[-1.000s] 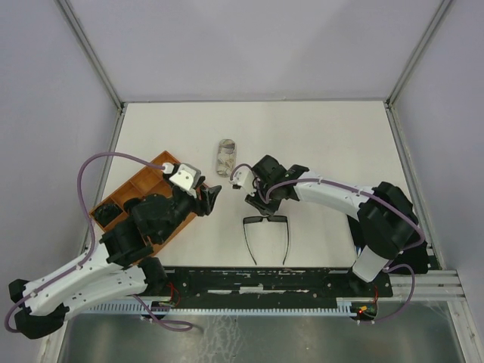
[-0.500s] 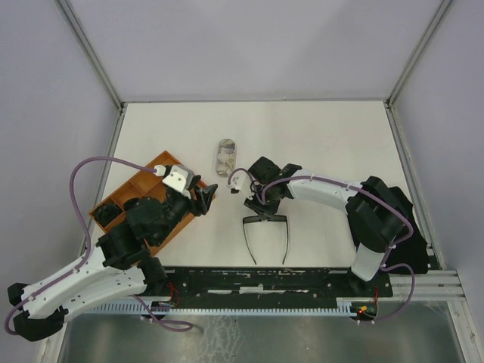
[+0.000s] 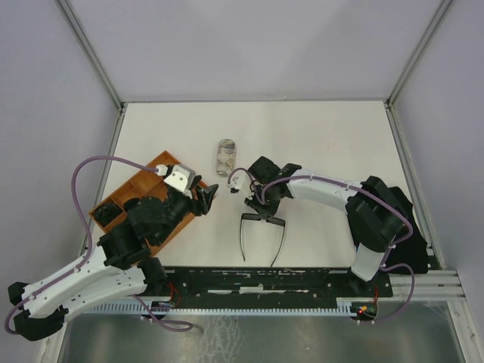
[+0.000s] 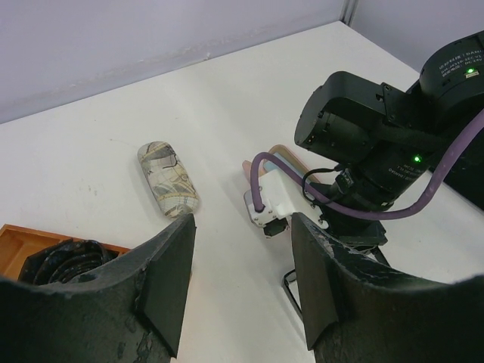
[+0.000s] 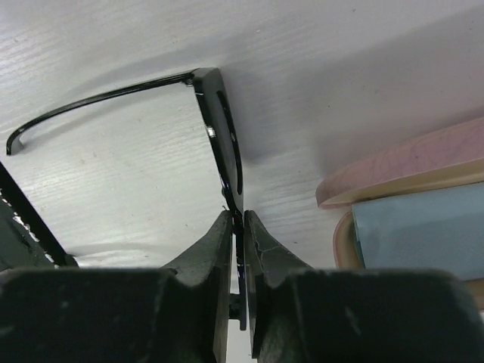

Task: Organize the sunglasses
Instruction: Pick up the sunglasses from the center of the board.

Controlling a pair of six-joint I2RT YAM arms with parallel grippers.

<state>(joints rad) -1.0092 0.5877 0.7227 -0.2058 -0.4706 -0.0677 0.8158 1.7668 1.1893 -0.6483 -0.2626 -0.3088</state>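
The right hand (image 5: 237, 221) is pinching the thin black-framed sunglasses (image 5: 227, 144) at their front rim, probably for lifting; the left hand (image 4: 240, 234) is hovering open, clear of them

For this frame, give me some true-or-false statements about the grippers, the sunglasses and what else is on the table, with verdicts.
1. The right gripper is clamped on the front frame of the sunglasses. True.
2. The left gripper holds the patterned case. False: its jaws are open and empty, and the case lies on the table, apart from it.
3. The sunglasses' arms are folded shut. False: both arms are spread open and point toward the near edge of the table.
4. An orange tray sits on the left side of the table, partly under the left arm. True.
5. The patterned case lies inside the orange tray. False: it lies on the bare table, right of the tray.
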